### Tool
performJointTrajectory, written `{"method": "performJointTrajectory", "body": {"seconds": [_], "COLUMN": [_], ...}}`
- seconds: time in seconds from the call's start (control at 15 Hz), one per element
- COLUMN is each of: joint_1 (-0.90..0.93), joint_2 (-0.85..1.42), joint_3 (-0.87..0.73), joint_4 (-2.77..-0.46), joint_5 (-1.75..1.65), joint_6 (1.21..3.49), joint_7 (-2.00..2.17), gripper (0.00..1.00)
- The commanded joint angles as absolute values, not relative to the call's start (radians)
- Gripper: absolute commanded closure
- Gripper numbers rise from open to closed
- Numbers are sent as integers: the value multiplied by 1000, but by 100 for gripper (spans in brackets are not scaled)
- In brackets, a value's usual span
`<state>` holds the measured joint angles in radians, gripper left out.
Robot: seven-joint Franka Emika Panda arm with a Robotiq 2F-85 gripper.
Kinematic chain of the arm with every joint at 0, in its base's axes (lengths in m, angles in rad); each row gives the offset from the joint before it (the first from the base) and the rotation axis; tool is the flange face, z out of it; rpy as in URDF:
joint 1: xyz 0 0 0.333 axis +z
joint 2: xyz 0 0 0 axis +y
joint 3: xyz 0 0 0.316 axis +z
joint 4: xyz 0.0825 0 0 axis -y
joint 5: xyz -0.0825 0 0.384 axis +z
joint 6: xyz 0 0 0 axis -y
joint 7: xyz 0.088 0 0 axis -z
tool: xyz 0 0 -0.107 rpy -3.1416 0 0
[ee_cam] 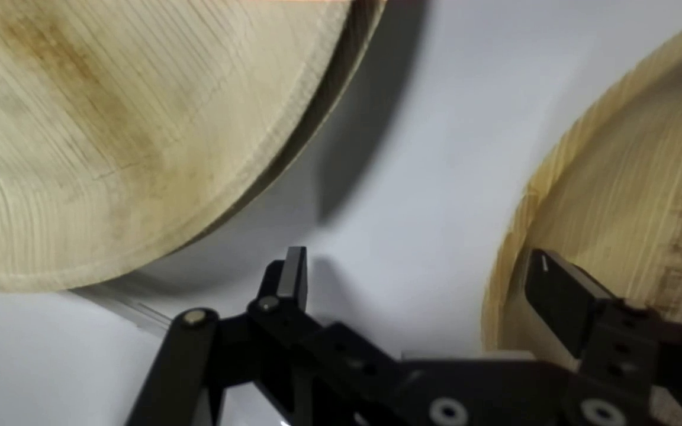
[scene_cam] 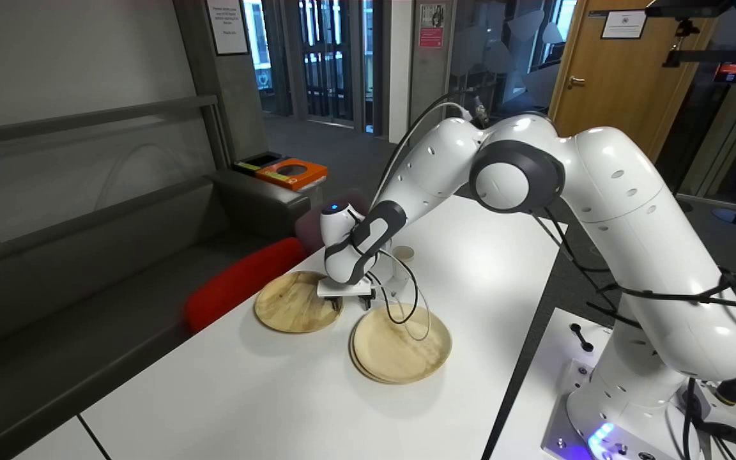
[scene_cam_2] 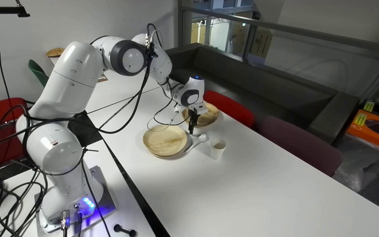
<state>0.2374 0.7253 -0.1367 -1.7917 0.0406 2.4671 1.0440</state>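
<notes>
Gripper [ee_cam: 418, 253] spread apart, straddling the rim of 1 wooden plate [ee_cam: 631, 219], stacked plates [ee_cam: 140, 148] alongside, spoon [scene_cam_2: 198, 142] and cup [scene_cam_2: 218, 149] nearby

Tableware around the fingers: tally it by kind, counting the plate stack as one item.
Single plate: 1
Plate stack: 1
White cup: 1
White spoon: 1
Total: 4
</notes>
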Motion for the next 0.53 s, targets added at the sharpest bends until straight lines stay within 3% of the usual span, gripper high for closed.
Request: {"method": "performJointTrajectory", "body": {"seconds": [0.0,0.47], "joint_1": [239,238], "joint_2": [693,678], "joint_3": [-144,-139], "joint_4": [-1819,-1826], "joint_5": [11,5], "joint_6": [2419,2384], "joint_7": [1050,1048], "gripper": [0,0]}}
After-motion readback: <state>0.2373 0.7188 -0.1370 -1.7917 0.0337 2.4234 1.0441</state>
